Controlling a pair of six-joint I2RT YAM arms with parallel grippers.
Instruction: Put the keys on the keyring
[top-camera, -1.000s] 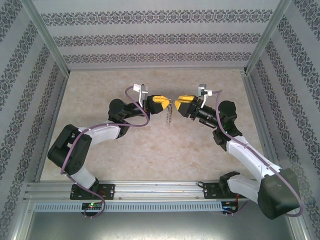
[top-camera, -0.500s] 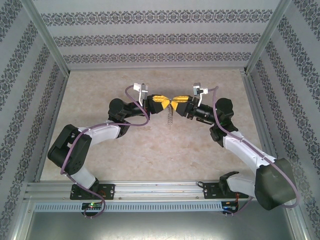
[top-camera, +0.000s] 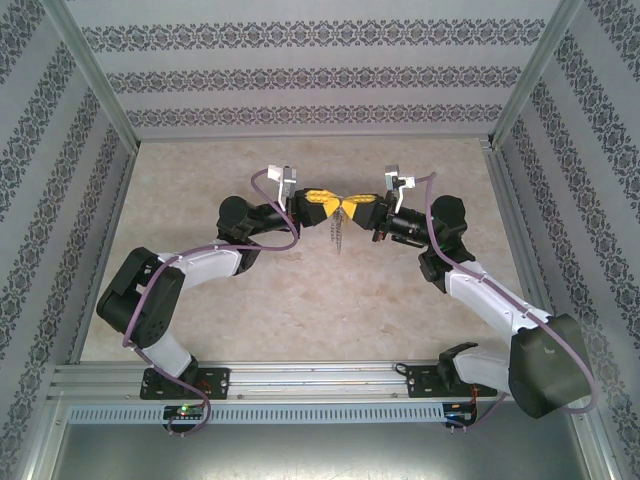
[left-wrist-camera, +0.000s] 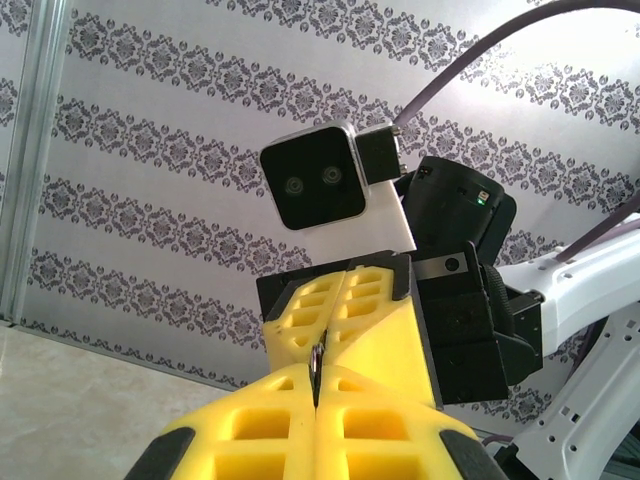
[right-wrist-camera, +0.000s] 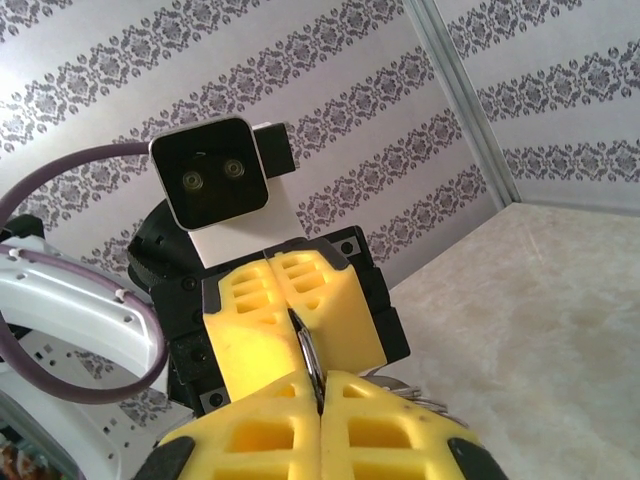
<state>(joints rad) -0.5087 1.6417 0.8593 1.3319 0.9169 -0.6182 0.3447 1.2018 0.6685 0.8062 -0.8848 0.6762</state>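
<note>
Above the middle of the table my two grippers meet tip to tip. The keyring (top-camera: 340, 230) hangs between them, its fringe of silvery chain links dangling below the fingertips. My left gripper (top-camera: 335, 203) is shut on the ring's thin metal edge (left-wrist-camera: 316, 362). My right gripper (top-camera: 352, 204) faces it and is shut on the same ring (right-wrist-camera: 308, 352), with chain links (right-wrist-camera: 408, 386) spilling out beside its fingers. In each wrist view the other gripper's yellow fingers (left-wrist-camera: 340, 310) (right-wrist-camera: 270, 320) stand straight ahead. The keys are hidden.
The beige marble-look tabletop (top-camera: 300, 310) lies below the grippers. Patterned walls (top-camera: 300, 80) and aluminium posts (top-camera: 95, 90) enclose it at the back and sides. The arm bases sit on the rail (top-camera: 300, 380) at the near edge.
My right gripper has moved left up to the left gripper's tips and shut on the keyring. The left gripper has held still, shut on the ring.
</note>
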